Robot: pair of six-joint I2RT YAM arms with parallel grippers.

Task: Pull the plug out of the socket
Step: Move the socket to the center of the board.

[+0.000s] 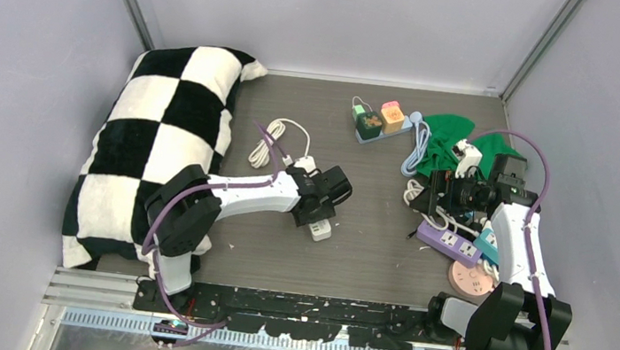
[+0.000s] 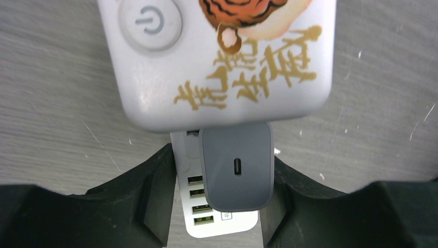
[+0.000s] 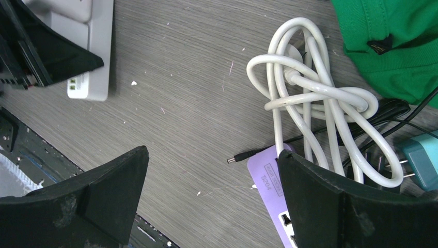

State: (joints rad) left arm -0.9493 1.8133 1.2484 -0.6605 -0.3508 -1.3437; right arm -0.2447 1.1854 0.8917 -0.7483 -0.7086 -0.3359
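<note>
A grey plug [image 2: 237, 168] with a small port in its face sits in a white socket strip [image 2: 193, 209] that has several USB ports down its side. My left gripper [image 2: 222, 155] is closed across the two. Its right finger [image 2: 294, 201] presses the plug's side, and its left finger [image 2: 150, 196] lies against the strip's edge. From above, the left gripper [image 1: 320, 205] hovers over that socket strip [image 1: 321, 229] at mid-table. My right gripper [image 3: 212, 155] is wide open over bare table, near the cable pile [image 1: 451, 197].
A white block [image 2: 217, 62] with a power button and tiger print overlaps the plug's top. A checkered pillow [image 1: 158, 147] fills the left. On the right lie a purple power strip [image 3: 266, 178], coiled white cable [image 3: 320, 98] and green cloth [image 1: 458, 135].
</note>
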